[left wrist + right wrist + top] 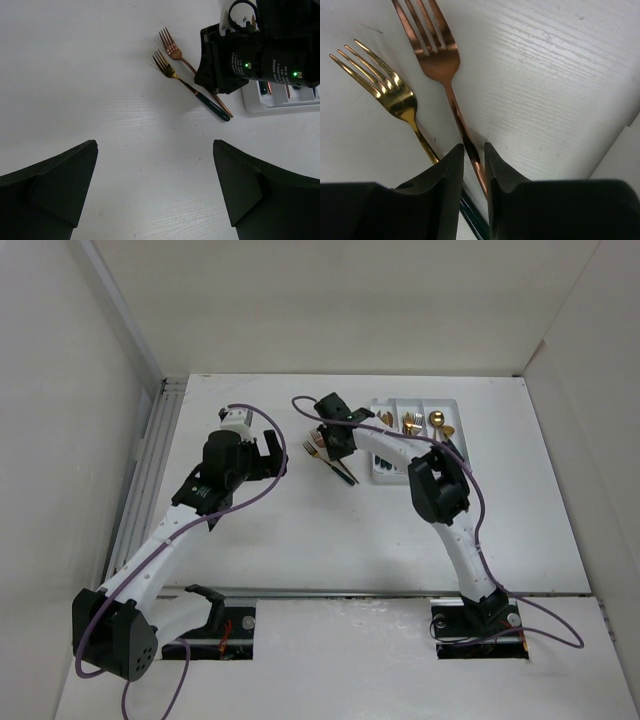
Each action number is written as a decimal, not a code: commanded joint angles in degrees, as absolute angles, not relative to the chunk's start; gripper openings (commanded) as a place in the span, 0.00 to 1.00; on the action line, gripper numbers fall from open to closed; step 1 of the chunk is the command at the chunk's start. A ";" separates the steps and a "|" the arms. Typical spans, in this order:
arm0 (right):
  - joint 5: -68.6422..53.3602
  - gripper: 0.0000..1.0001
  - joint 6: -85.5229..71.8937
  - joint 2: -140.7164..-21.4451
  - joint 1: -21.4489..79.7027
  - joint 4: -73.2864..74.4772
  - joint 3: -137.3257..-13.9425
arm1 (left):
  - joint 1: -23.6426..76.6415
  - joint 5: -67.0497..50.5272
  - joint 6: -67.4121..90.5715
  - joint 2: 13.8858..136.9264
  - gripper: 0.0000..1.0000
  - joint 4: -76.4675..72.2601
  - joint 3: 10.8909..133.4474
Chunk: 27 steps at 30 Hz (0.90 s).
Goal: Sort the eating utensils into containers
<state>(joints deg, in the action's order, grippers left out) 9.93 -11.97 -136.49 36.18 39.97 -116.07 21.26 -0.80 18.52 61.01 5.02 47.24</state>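
Observation:
A copper fork (437, 55) and a gold fork with a dark green handle (395, 95) lie side by side on the table left of the white cutlery tray (450, 403). My right gripper (474, 146) is down at the table with both fingers closing on the copper fork's stem, which crosses the narrow gap. Both forks also show in the left wrist view, copper (172, 50) and gold (167, 70). The tray holds several gold and copper utensils (412, 424). My left gripper (155, 145) is wide open and empty, above bare table to the left of the forks.
The right arm's wrist (240, 55) hangs over the forks' handles and hides part of the tray (280, 106). White walls stand on the left, back and right. A grooved rail (150, 470) runs along the table's left edge.

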 commanded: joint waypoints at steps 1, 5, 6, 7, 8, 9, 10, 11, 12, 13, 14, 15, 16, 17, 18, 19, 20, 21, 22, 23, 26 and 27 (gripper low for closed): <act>10.73 0.28 -11.60 -136.85 37.44 42.55 -113.64 | 20.92 -1.49 18.98 59.41 1.00 3.52 46.58; 9.93 0.00 -11.60 -137.37 37.44 42.01 -113.64 | 20.92 -1.49 18.98 59.41 1.00 3.52 46.58; 10.63 0.00 -12.21 -137.37 37.44 41.40 -113.64 | 20.92 -1.49 18.98 59.41 1.00 3.52 46.58; 11.24 0.00 -12.22 -137.37 37.44 41.40 -113.64 | 20.92 -1.49 18.98 59.41 1.00 3.52 46.58; 11.95 0.00 -12.22 -136.76 37.44 40.87 -113.64 | 20.92 -1.49 18.98 58.89 1.00 3.52 46.58; 13.78 0.00 -12.22 -136.76 37.44 40.87 -113.64 | 20.92 -1.49 18.98 58.89 1.00 3.52 46.58; 14.84 0.00 -12.22 -136.76 37.44 40.87 -115.64 | 20.92 -1.49 18.98 58.89 1.00 3.52 46.58; 15.90 0.00 -12.22 -136.76 37.44 40.87 -116.71 | 20.92 -1.49 18.98 58.89 1.00 3.52 46.58; 16.78 0.00 -12.22 -135.63 37.44 41.39 -117.68 | 20.92 -1.49 18.98 58.89 1.00 3.52 46.58; 17.92 0.00 -12.22 -134.83 37.44 41.40 -119.16 | 20.92 -1.49 18.98 58.89 1.00 3.52 46.58; 17.93 0.00 -12.22 -133.78 37.44 41.40 -119.18 | 20.92 -1.49 18.98 58.89 1.00 3.52 46.58; 18.63 0.00 -12.22 -131.07 37.44 40.79 -119.70 | 20.92 -1.49 18.98 58.89 1.00 3.52 46.58; 18.63 0.00 -12.22 -129.48 37.44 39.91 -119.71 | 20.92 -1.49 18.98 58.89 1.00 3.52 46.58; 18.63 0.00 -12.22 -127.81 36.92 39.90 -119.18 | 20.92 -1.49 18.98 58.89 1.00 3.52 46.58; 18.63 0.00 -13.00 -124.40 36.04 38.51 -118.66 | 20.92 -1.49 18.98 58.89 1.00 3.52 46.58; 18.02 0.00 -13.01 -122.71 35.34 37.80 -117.96 | 20.92 -1.49 19.51 58.36 1.00 3.52 46.58; 17.32 0.00 -13.70 -121.13 33.68 37.27 -117.08 | 20.92 -1.49 19.51 58.36 1.00 3.52 46.06; 17.31 0.00 -13.71 -119.55 32.71 36.74 -115.24 | 20.92 -1.49 19.51 58.36 1.00 3.52 46.05; 17.31 0.00 -13.71 -117.01 31.74 36.74 -114.35 | 20.92 -1.49 19.51 58.36 1.00 3.52 46.05; 17.84 0.00 -13.71 -115.94 30.77 36.74 -113.39 | 20.92 -1.49 19.51 58.36 1.00 3.52 45.53; 18.37 0.00 -13.71 -112.68 26.47 36.74 -108.38 | 20.40 -1.49 19.51 57.83 1.00 3.52 45.53; 18.37 0.00 -13.71 -112.07 24.02 36.74 -105.24 | 20.39 -1.49 19.51 57.83 1.00 3.52 45.01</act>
<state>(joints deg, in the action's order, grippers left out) 16.27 -12.88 -114.45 28.69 37.91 -109.82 20.97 -1.06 18.94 59.48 4.97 45.80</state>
